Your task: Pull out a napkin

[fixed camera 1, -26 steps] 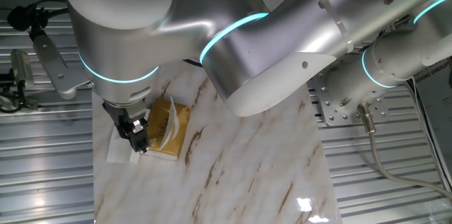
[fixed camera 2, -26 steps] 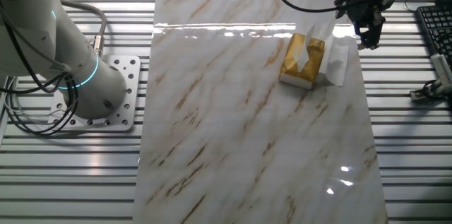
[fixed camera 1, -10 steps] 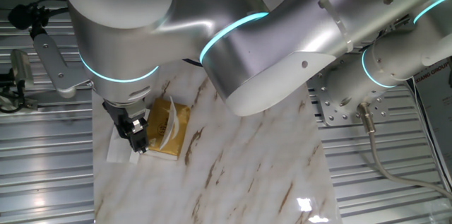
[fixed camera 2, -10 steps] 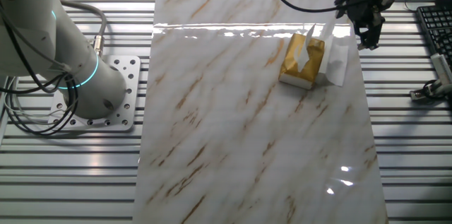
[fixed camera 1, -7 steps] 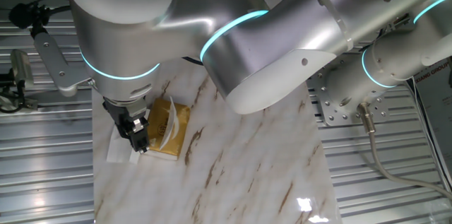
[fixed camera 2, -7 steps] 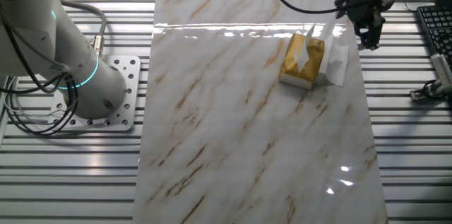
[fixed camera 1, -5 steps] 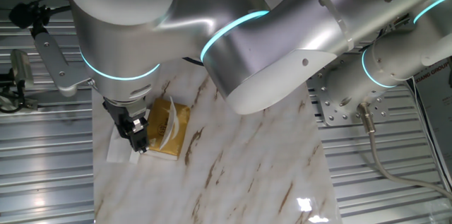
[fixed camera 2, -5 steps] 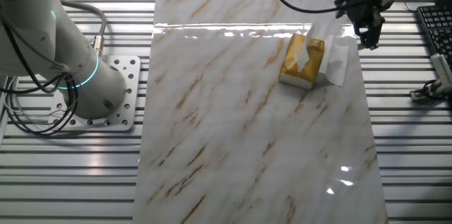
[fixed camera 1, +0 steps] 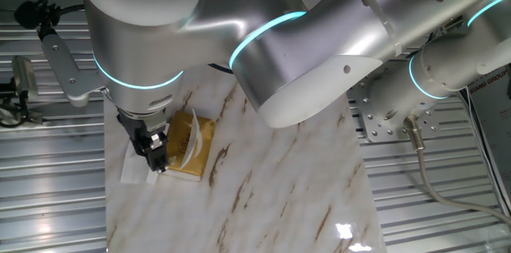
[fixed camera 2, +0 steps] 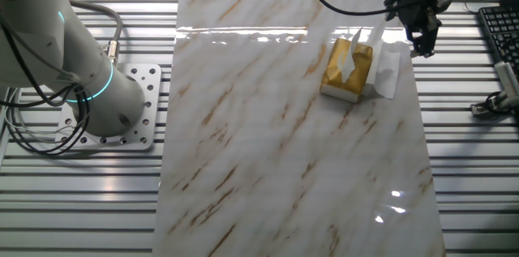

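Note:
The flat golden tissue pack (fixed camera 1: 190,143) lies on the marble table (fixed camera 1: 263,197); it also shows in the other fixed view (fixed camera 2: 347,70). A white tissue tip (fixed camera 2: 351,57) sticks out of its top slot. A loose white napkin (fixed camera 2: 388,70) lies flat on the table right beside the pack, and shows in one fixed view (fixed camera 1: 130,168) too. My gripper (fixed camera 2: 421,44) hangs well above the napkin's outer edge, next to the pack. It holds nothing and its dark fingers (fixed camera 1: 156,154) point down with a small gap between them.
The marble table's edge runs close beside the napkin, with ribbed metal flooring (fixed camera 2: 470,152) beyond. A keyboard (fixed camera 2: 499,30) lies off the table near the gripper. The arm's base (fixed camera 2: 105,99) stands on the other side. The arm's large joints (fixed camera 1: 239,37) hang over the table.
The arm's upper joint has shifted very slightly. The gripper, the napkin and the pack have stayed in place.

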`<state>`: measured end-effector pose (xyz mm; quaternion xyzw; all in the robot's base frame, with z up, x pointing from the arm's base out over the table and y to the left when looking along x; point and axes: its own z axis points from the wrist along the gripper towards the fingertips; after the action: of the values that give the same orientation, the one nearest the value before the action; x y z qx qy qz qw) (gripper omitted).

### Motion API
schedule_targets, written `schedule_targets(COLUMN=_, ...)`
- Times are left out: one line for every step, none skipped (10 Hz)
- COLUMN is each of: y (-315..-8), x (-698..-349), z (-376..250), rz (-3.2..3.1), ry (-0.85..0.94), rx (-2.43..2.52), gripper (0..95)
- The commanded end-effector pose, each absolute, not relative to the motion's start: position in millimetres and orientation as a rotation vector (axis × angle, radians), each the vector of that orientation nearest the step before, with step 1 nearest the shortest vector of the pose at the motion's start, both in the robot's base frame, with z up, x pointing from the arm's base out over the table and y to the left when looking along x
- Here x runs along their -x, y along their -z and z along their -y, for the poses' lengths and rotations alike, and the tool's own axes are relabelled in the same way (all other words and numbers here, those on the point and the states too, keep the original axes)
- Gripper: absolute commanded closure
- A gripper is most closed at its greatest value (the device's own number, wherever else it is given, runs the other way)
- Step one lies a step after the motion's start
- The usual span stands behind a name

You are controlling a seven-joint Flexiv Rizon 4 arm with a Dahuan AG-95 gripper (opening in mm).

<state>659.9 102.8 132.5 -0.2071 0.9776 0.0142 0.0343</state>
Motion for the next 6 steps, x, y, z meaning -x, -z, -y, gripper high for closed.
schedule_targets(y=-132.4, x=-660.5, z=-103.0, rz=-3.006, ry=-0.044, rx=0.642, gripper=0.0)
schedule_targets(y=-132.4, x=-660.5, z=-103.0, rz=-3.006, ry=-0.044, rx=0.643, gripper=0.0)
schedule_targets(y=-132.4, x=-660.5, z=-103.0, rz=-3.005, ry=-0.044, rx=0.644, gripper=0.0)
schedule_targets(y=-132.4, x=-660.5, z=-103.0, rz=-3.005, ry=-0.043, rx=0.644, gripper=0.0)
schedule_targets(y=-132.4, x=-660.5, z=-103.0, rz=-3.006, ry=-0.043, rx=0.644, gripper=0.0)
schedule_targets(y=-132.4, x=-660.5, z=-103.0, rz=-3.006, ry=-0.043, rx=0.645, gripper=0.0)
